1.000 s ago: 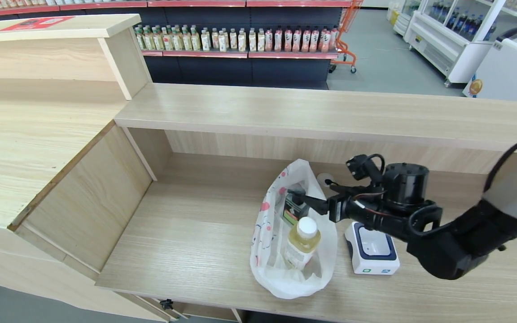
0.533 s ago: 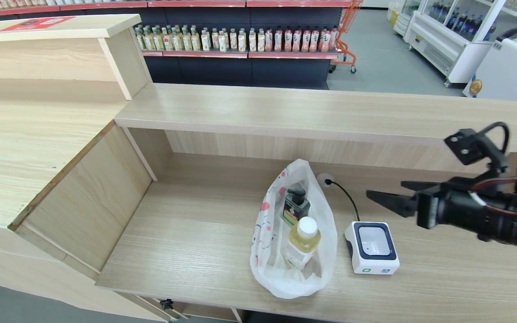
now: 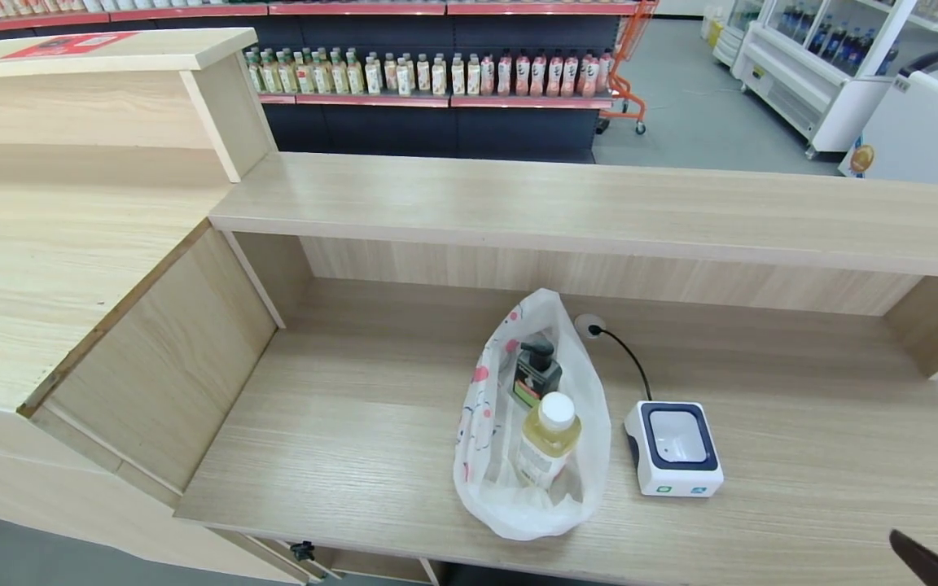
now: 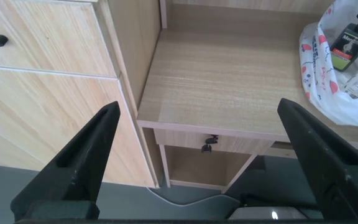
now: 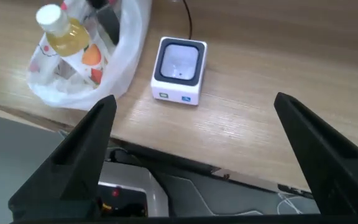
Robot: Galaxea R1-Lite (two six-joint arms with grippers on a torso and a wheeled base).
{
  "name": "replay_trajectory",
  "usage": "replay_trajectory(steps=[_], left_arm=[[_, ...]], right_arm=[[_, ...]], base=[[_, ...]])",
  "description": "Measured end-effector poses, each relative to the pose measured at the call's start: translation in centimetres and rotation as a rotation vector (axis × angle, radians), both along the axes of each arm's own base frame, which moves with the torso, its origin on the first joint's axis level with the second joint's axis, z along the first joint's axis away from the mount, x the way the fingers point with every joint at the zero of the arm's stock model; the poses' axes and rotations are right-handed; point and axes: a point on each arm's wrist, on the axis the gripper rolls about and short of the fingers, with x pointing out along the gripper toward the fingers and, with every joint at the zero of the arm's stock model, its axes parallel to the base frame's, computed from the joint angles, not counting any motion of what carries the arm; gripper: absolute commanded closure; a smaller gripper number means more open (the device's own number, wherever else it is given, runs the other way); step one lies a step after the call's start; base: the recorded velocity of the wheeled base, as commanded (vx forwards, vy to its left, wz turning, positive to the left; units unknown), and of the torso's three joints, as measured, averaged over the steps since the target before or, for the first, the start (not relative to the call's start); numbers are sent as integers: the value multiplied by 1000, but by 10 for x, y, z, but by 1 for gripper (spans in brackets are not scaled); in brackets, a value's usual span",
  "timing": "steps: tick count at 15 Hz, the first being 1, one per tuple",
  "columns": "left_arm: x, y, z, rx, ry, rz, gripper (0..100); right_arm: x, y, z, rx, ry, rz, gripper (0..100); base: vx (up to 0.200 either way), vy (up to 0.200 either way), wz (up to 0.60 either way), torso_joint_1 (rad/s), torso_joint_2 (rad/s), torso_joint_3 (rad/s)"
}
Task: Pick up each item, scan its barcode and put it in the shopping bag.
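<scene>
Both claws (image 4: 197, 109) (image 5: 196, 102) spread wide | white spotted shopping bag (image 3: 477, 407) holds yellow bottle (image 3: 549, 439), black dispenser (image 3: 536, 376)

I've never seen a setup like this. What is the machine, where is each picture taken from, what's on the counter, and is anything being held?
This is a two-armed robot on wheels at a shop checkout. The wide picture comes from a camera on its head, looking down at the wooden counter. The other two come from cameras on its wrists, each looking out between two dark prongs. Those prongs are the left gripper and the right gripper; both are open and hold nothing. On the counter lies a white shopping bag with a yellow drink bottle and a dark pump bottle inside. Beside the bag, on the robot's right, stands a small white barcode scanner with a black cable running to the back of the counter.
</scene>
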Motion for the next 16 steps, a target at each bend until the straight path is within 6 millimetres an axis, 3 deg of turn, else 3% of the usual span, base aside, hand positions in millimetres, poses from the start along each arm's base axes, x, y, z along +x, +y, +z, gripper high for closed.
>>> replay_trajectory(steps=[3,6,16], left_arm=[[0,0,0,0,0,0,0],[0,0,0,0,0,0,0],[0,0,0,0,0,0,0]], right_arm=[[-34,-4,-35,-23,-20,-39,0],[-54,-4,-58,-23,-56,-63,0],[-63,-4,-63,-11,-162,-80,0]], base=[[0,0,0,0,0,0],[0,0,0,0,0,0],[0,0,0,0,0,0]])
